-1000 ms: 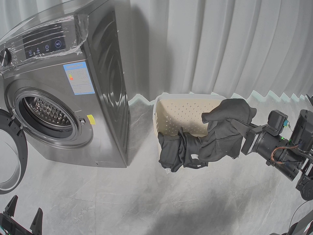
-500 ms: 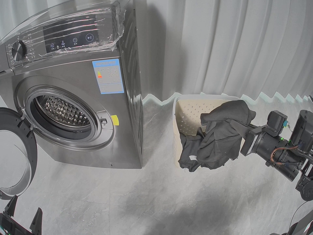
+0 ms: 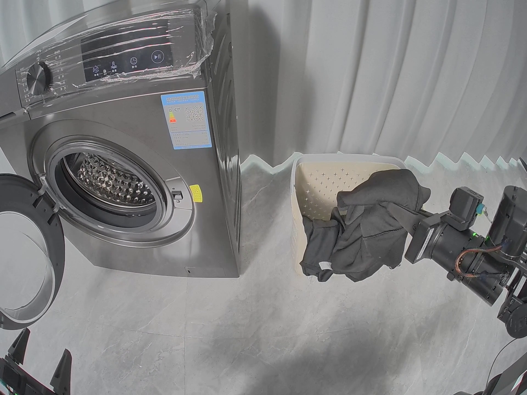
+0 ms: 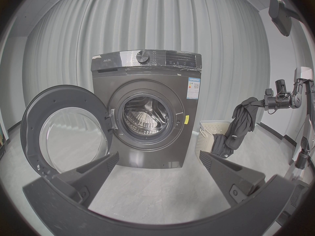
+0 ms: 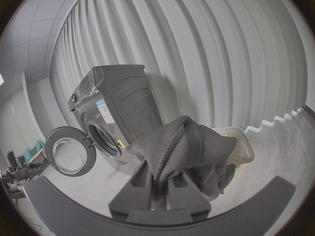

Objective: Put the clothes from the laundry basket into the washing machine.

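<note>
The left gripper [image 3: 41, 357] is hanging low over the grey tiled floor [image 3: 247, 330] with its two fingers spread apart and nothing between them. The washing machine's round door [image 3: 27, 259] is standing swung open just ahead of it and to its left. The right gripper [image 5: 160, 181] is reaching out at mid height with its fingers pinched together on a fold of a dark grey garment [image 3: 373, 220]. The cloth is bunching over the fingertips and hanging down below them. Its lower end is draping over the rim of the cream laundry basket [image 3: 324, 187], which is sitting on the floor below and just beyond this gripper. Farther off to this gripper's left, and straight ahead of the left gripper, the grey front-loading washing machine [image 3: 137, 111] is standing close beside the basket. Its perforated steel drum [image 3: 110, 179] is lying exposed in the open porthole. A white pleated curtain [image 3: 357, 56] is hanging behind both machine and basket.
</note>
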Robot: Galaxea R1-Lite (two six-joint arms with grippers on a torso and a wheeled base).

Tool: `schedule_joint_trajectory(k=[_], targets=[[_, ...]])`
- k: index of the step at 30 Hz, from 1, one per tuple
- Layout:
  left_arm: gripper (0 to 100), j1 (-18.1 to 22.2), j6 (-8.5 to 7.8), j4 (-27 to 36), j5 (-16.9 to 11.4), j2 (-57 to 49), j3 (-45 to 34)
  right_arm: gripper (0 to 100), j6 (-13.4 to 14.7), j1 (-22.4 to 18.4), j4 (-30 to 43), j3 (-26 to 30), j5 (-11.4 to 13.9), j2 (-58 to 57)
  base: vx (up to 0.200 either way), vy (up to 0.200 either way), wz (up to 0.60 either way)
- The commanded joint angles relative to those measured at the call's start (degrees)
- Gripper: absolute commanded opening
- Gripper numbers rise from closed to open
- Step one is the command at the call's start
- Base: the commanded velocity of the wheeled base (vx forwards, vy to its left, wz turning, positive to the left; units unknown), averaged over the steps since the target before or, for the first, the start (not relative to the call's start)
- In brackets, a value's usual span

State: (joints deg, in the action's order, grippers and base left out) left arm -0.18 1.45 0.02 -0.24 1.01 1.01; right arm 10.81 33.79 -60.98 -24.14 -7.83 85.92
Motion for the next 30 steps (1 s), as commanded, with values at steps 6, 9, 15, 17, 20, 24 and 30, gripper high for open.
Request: schedule_joint_trajectory(k=[6, 9, 15, 17, 20, 24, 30], targets=[[100, 0.01, 0.04, -0.02, -0.11, -0.92, -0.84, 0, 0.0, 0.05, -0.02, 0.14, 0.0, 0.21, 0.0, 0.167, 0.0], [100, 0.01, 0.04, -0.02, -0.11, -0.92, -0.84, 0, 0.0, 0.05, -0.02, 0.23, 0.0, 0.21, 0.0, 0.2, 0.0], [100, 0.01, 0.04, -0.02, -0.11, -0.92, -0.84, 0, 0.0, 0.31, -0.02, 0.23, 0.0, 0.21, 0.0, 0.2, 0.0], [100, 0.01, 0.04, -0.02, -0.11, -0.92, -0.84, 0, 0.0, 0.31, -0.02, 0.23, 0.0, 0.21, 0.0, 0.2, 0.0], [100, 0.01, 0.04, -0.02, -0.11, -0.92, -0.84, 0, 0.0, 0.31, -0.02, 0.23, 0.0, 0.21, 0.0, 0.2, 0.0], [100, 0.01, 0.04, -0.02, -0.02, -0.92, -0.84, 0, 0.0, 0.31, -0.02, 0.23, 0.0, 0.21, 0.0, 0.2, 0.0], [100, 0.01, 0.04, -0.02, -0.11, -0.92, -0.84, 0, 0.0, 0.31, -0.02, 0.23, 0.0, 0.21, 0.0, 0.2, 0.0]])
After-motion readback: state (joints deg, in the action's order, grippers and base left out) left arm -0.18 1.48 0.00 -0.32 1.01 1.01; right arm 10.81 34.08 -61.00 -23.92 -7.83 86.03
